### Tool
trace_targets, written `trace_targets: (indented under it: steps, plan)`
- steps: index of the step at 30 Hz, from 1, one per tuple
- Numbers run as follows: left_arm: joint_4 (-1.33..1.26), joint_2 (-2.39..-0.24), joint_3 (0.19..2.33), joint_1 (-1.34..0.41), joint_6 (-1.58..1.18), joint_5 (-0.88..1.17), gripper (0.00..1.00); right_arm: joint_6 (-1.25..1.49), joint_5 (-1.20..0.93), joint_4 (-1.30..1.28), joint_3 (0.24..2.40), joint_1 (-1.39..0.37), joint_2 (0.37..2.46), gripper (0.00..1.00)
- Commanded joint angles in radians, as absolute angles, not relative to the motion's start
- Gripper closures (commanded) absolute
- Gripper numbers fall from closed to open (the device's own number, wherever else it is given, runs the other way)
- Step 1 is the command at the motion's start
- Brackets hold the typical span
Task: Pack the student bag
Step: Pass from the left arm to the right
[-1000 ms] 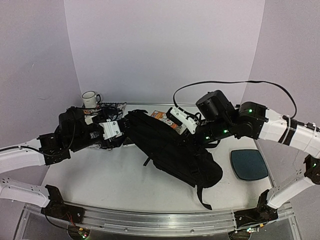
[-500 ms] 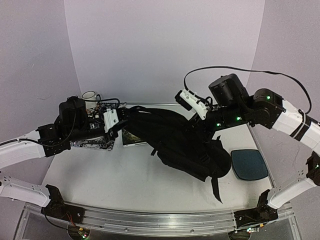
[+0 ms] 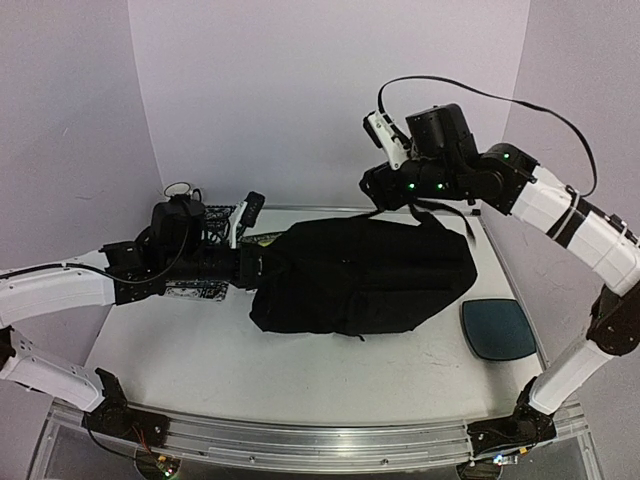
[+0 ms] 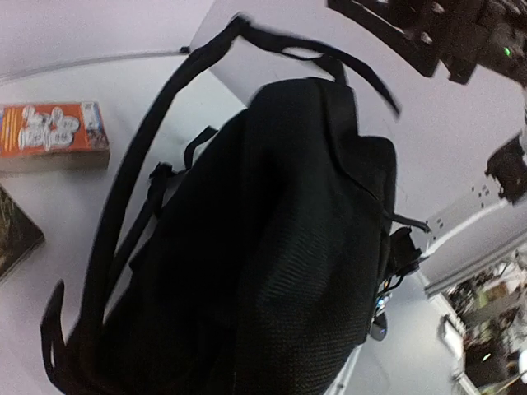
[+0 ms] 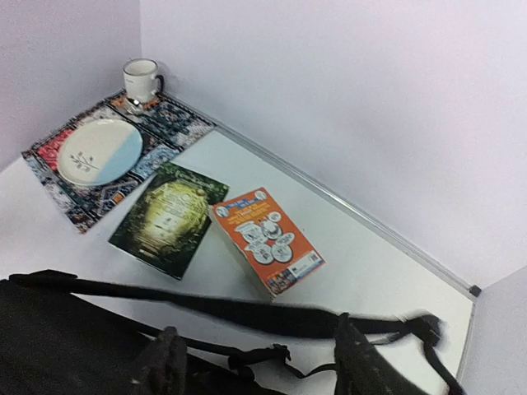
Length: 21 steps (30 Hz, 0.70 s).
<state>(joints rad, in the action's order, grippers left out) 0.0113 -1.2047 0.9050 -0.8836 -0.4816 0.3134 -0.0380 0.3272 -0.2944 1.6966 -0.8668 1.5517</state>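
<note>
The student bag (image 3: 360, 275), a big black backpack, lies stretched across the middle of the table. My left gripper (image 3: 248, 265) is at the bag's left end, shut on its fabric. In the left wrist view the bag (image 4: 280, 247) fills the middle of the frame and hides the fingers. My right gripper (image 3: 376, 190) hangs high over the bag's back edge, open. In the right wrist view one black strap (image 5: 247, 311) runs loose beyond its spread fingers (image 5: 160, 362), touching neither. Loose straps (image 3: 445, 210) droop below that arm.
An orange book (image 5: 265, 239) and a dark green book (image 5: 169, 216) lie behind the bag. A white plate (image 5: 95, 152) rests on a patterned placemat (image 5: 49, 177) beside a white mug (image 5: 141, 79) at the back left. A teal pad (image 3: 498, 328) lies at the right.
My left gripper closed on the bag's left end. My right gripper lifted the strap end up and back, then opened and let it go. The bag now lies spread flatter.
</note>
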Motion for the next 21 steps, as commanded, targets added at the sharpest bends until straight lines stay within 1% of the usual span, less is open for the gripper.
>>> trace_targets:
  steps: [1,4,6,10,13,16,18,21]
  plan:
    - [-0.129,-1.150,0.842,-0.845,-0.891,0.210,1.00,-0.008,0.349,-0.256,1.724,-0.873,1.536,0.33]
    - [-0.147,-1.127,0.798,-0.822,-0.993,0.160,1.00,0.043,0.315,-0.258,1.679,-0.873,1.499,0.25]
    - [-0.163,-1.122,0.787,-0.808,-1.027,0.156,1.00,0.074,0.268,-0.260,1.644,-0.872,1.469,0.23]
    - [-0.161,-1.140,0.808,-0.807,-1.026,0.161,1.00,0.120,0.177,-0.261,1.516,-0.873,1.374,0.16]
    - [-0.159,-1.148,0.819,-0.807,-1.026,0.165,1.00,0.169,0.182,-0.261,1.372,-0.872,1.284,0.08]
    - [-0.154,-1.155,0.826,-0.806,-1.026,0.168,1.00,0.221,0.164,-0.261,1.239,-0.873,1.153,0.04]
    - [-0.153,-1.161,0.830,-0.805,-1.031,0.173,1.00,0.239,0.098,-0.261,1.162,-0.872,1.060,0.02]
    - [-0.150,-1.174,0.839,-0.805,-1.034,0.182,1.00,0.245,-0.007,-0.263,1.082,-0.872,0.955,0.02]
